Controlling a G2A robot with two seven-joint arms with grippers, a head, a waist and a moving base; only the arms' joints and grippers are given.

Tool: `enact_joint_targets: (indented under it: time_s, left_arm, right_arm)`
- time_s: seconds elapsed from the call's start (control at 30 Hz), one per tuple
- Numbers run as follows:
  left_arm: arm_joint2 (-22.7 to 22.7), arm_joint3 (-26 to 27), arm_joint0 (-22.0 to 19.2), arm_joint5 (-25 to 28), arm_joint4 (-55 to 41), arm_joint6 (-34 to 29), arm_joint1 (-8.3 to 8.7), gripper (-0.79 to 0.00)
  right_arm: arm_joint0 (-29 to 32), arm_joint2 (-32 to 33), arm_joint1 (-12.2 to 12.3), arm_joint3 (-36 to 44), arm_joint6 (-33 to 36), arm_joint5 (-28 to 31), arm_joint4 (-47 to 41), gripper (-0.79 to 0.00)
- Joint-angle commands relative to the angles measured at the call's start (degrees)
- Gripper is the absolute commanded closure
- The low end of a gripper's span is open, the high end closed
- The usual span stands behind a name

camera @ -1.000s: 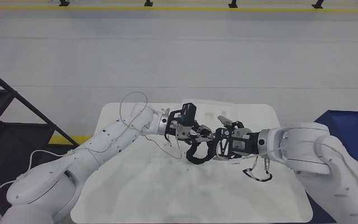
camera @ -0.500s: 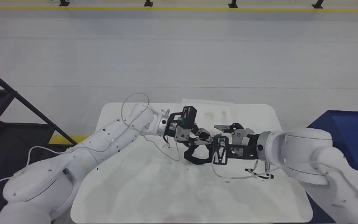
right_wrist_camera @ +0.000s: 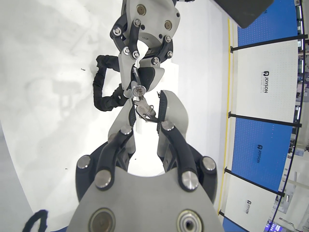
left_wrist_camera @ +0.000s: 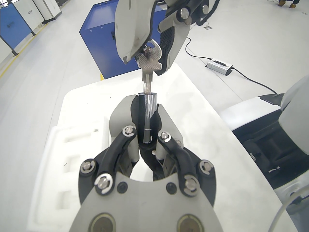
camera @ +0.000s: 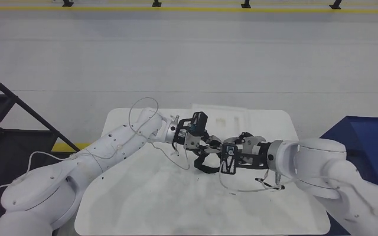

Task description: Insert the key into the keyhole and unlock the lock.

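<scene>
Key (left_wrist_camera: 150,58): flat silver metal with a stippled bow and a small wire ring at the bow end, seen in the right wrist view. The right claw (left_wrist_camera: 146,65) is still closing around the bow, one pale smooth finger on one side and a black ribbed pad on the other. The blade points straight at the lock cylinder (left_wrist_camera: 147,119). Its tip is in the keyhole (right_wrist_camera: 139,90) in the end face, and only part of the blade shows outside the cylinder.

The lock cylinder is a short round chromed barrel, polished and reflective. The left claw (left_wrist_camera: 144,108) is clamped narrowly around its sides, black pads against the metal, with the keyhole end sticking out past the fingertips.

A black cable (right_wrist_camera: 99,85) in a woven, wrinkled sleeve runs from the cylinder and curves in a loop beside it, hanging below the left claw.

The cylinder is held above the counter (camera: 147,200), which is white with rounded corners. A white moulded foam tray (left_wrist_camera: 55,160) with rectangular recesses lies flat on the counter beyond the cylinder from the robot.
</scene>
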State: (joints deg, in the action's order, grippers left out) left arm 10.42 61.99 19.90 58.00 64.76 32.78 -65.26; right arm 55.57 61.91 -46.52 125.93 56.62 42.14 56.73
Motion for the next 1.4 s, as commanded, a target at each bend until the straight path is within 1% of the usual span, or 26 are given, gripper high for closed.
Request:
enact_joint_targets:
  time_s: [0.0,0.07,0.17,0.4,0.43,0.47,0.5,0.67,0.87,1.1,1.27,1.33,1.37]
  left_arm:
    - [-0.20,-0.04,-0.13,0.00,-0.06,0.13,0.00,0.000]
    - [-0.40,0.00,-0.24,0.00,-0.08,0.22,-0.01,0.000]
    - [-0.67,0.15,-0.41,0.00,-0.01,0.32,-0.06,0.000]
    - [-0.68,-0.09,-0.50,0.00,0.50,0.21,-0.15,0.000]
    - [-0.68,-0.14,-0.47,0.00,0.57,0.21,-0.17,0.000]
    - [-0.68,-0.22,-0.42,0.00,0.67,0.22,-0.19,0.000]
    - [-0.67,-0.37,-0.42,0.00,0.87,0.10,-0.20,0.000]
    - [-0.26,-1.42,-0.31,0.00,1.43,-1.01,-0.24,0.000]
    - [0.71,-2.05,0.16,-0.09,3.49,-5.82,-0.34,0.000]
    - [1.45,-1.08,2.87,-0.84,5.37,-11.73,-0.69,0.000]
    - [1.06,-1.74,5.34,-1.80,6.79,-16.67,-1.52,0.000]
    - [0.96,-2.27,6.47,-1.90,7.06,-17.64,-1.83,0.000]
    - [0.74,-2.54,6.71,-2.45,8.18,-19.46,-1.99,0.000]
  right_arm:
    - [0.40,0.21,-0.01,-0.61,0.02,-1.63,-1.98,0.000]
    - [1.16,0.81,-0.11,-2.38,1.09,-6.81,-6.80,0.000]
    - [0.77,1.51,-0.14,-3.05,2.45,-9.27,-11.35,0.000]
    - [0.97,2.33,-0.19,-5.42,2.97,-12.21,-19.63,0.000]
    - [0.87,2.37,-0.19,-5.98,3.47,-12.28,-20.95,-0.037]
    - [0.68,2.43,-0.18,-6.49,3.94,-12.43,-21.89,-0.566]
    - [0.59,2.39,-0.19,-6.93,4.13,-12.50,-23.08,-0.785]
    - [0.19,2.55,-0.17,-8.23,4.74,-12.72,-25.94,-0.785]
    - [0.87,3.99,0.08,-9.09,3.84,-12.40,-27.77,-0.785]
    - [2.87,7.04,0.56,-10.66,0.96,-11.39,-30.24,-0.785]
    - [4.38,8.89,0.84,-11.43,-1.29,-10.18,-31.16,-0.785]
    - [4.87,9.55,0.94,-11.51,-1.89,-10.00,-31.39,-0.785]
    - [5.15,9.85,0.98,-11.58,-2.37,-9.88,-31.66,-0.785]
